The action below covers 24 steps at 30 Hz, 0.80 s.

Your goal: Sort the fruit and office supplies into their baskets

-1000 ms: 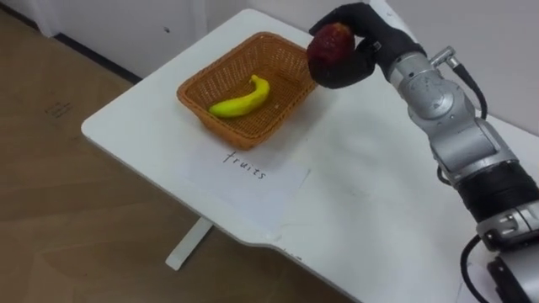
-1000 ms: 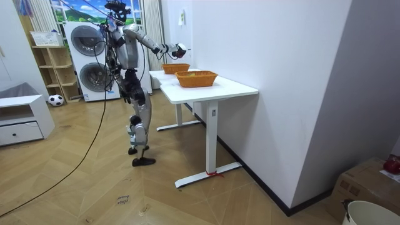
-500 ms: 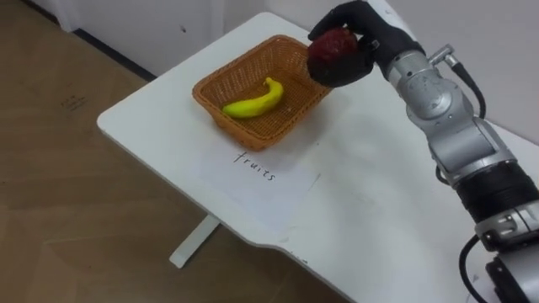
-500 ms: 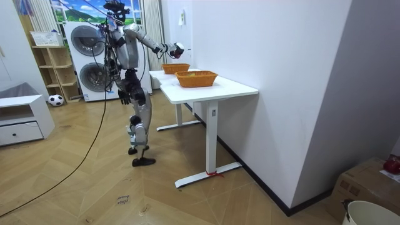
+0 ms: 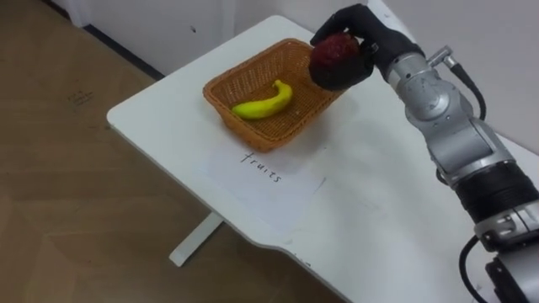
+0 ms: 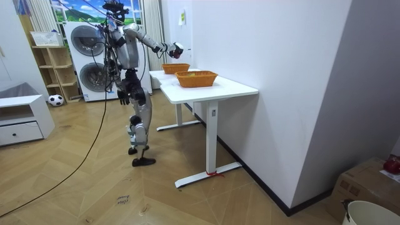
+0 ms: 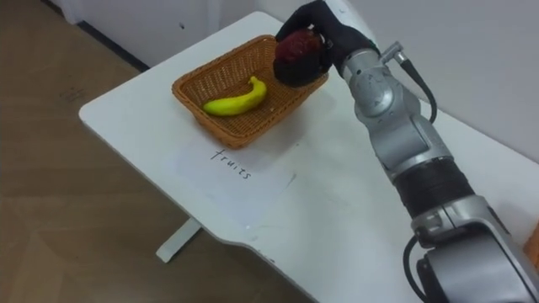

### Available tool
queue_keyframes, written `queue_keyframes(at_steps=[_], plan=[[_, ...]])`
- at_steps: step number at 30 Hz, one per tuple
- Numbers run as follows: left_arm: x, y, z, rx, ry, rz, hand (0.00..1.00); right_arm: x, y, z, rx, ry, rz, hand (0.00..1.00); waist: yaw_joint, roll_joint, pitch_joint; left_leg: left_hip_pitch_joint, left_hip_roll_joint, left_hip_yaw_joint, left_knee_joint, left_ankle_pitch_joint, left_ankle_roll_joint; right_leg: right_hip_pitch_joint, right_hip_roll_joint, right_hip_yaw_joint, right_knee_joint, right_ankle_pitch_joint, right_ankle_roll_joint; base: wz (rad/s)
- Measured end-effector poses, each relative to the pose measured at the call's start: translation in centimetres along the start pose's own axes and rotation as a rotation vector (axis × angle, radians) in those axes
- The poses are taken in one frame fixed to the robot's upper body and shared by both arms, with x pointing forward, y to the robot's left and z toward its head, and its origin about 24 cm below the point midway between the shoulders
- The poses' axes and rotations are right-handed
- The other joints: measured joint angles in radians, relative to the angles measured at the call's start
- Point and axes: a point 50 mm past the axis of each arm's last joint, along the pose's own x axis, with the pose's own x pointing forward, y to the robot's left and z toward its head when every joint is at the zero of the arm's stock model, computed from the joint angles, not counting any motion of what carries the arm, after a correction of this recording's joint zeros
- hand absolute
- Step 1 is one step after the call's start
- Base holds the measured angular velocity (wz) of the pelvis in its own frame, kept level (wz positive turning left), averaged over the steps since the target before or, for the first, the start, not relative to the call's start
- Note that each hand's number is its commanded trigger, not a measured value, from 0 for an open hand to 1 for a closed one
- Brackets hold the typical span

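Nearest us on the white bench (image 5: pixel 383 210) we see a paper sheet (image 5: pixel 282 189) with a handwritten label, its far edge just beside the wicker basket (image 5: pixel 257 133). A yellow banana (image 5: pixel 264 103) lies inside the basket. Over the basket's far right corner the right robot hand (image 5: pixel 366 38) holds a dark red apple (image 5: pixel 334 52), fingers curled round it, apart from the banana. In the room view the robot stands at the bench's far end, right arm stretched out. Its left robot hand (image 6: pixel 122 95) hangs by the hip, too small for us to tell its state.
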Motion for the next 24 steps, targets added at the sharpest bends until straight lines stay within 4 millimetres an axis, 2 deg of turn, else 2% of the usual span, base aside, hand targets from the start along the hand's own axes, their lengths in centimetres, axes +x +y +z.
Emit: queue_keyframes(at_steps=[3,11,14,18,24], plan=[[0.0,0.4,-0.5,0.011,0.009,0.009,0.0,0.0,0.7,0.1,-0.017,-0.003,0.024,1.0,0.0,-0.009,0.0021,-0.001,-0.001,-0.012,0.0,0.0,0.0,0.006,-0.001,-0.023,0.0,0.0,0.0,0.12],[0.0,0.9,-1.2,0.037,0.017,0.022,0.0,0.0,0.7,0.1,-0.018,-0.005,0.019,1.0,0.026,-0.019,0.0055,-0.001,-0.006,-0.026,-0.002,0.0,0.0,0.01,-0.003,-0.023,0.0,-0.001,0.002,0.05],[-0.1,0.9,-1.6,0.028,0.03,0.01,0.0,0.0,0.8,0.1,-0.025,-0.005,0.019,1.0,0.032,-0.022,0.007,-0.002,-0.013,-0.032,-0.001,0.0,0.0,0.013,-0.007,-0.021,0.0,-0.007,0.011,0.06],[-0.1,1.1,-1.7,0.026,0.033,0.01,0.0,0.0,1.1,0.2,-0.035,-0.007,0.032,1.0,0.046,-0.033,0.0132,-0.008,-0.014,-0.035,-0.001,0.0,0.001,0.012,-0.007,-0.022,0.0,-0.007,0.011,0.0],[-0.1,1.0,-1.6,0.023,0.027,-0.006,0.0,-0.1,1.7,-0.1,-0.047,0.004,0.057,1.0,0.063,-0.041,0.0138,-0.01,-0.015,-0.037,0.0,-0.001,0.001,0.005,-0.007,-0.023,-0.001,-0.007,0.011,0.0]])
